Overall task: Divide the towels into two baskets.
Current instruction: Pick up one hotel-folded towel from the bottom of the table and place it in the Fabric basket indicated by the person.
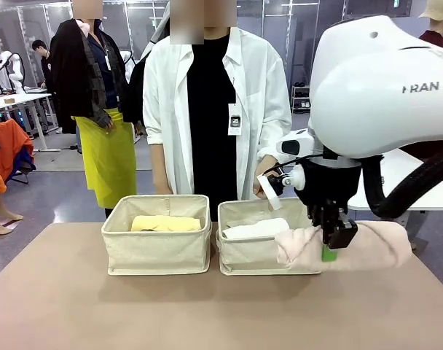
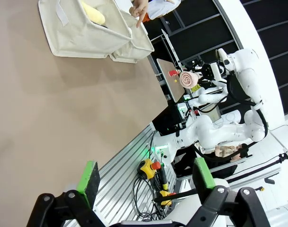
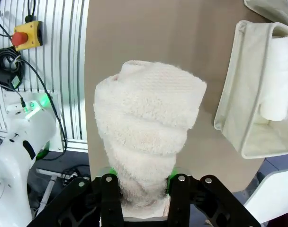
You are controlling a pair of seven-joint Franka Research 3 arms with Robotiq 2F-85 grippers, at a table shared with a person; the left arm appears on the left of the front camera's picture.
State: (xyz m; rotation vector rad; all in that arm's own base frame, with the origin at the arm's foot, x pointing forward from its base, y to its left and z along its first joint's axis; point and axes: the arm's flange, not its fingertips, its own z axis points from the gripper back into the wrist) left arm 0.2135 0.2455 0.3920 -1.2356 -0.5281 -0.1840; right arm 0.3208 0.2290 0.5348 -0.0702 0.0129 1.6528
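Two beige baskets stand side by side at the table's far middle. The left basket (image 1: 156, 251) holds a pale yellow towel (image 1: 165, 223). In the right basket (image 1: 254, 255) lies a white towel (image 1: 256, 229). My right gripper (image 1: 329, 248) is shut on a pale pink towel (image 1: 374, 244), held level just right of the right basket, its left end over that basket's corner. The right wrist view shows the pink towel (image 3: 148, 127) gripped by my right gripper (image 3: 141, 189), with the basket (image 3: 243, 127) and white towel (image 3: 276, 80) beside it. My left gripper (image 2: 146, 177) is open and holds nothing, far from the baskets (image 2: 82, 38).
A person in a white shirt (image 1: 207, 109) stands behind the baskets, one hand (image 1: 265, 186) close to my right arm. The brown table (image 1: 134, 313) is bare in front. Emergency stop buttons (image 2: 151, 165) (image 3: 25, 35) and cables lie past the table's near edge.
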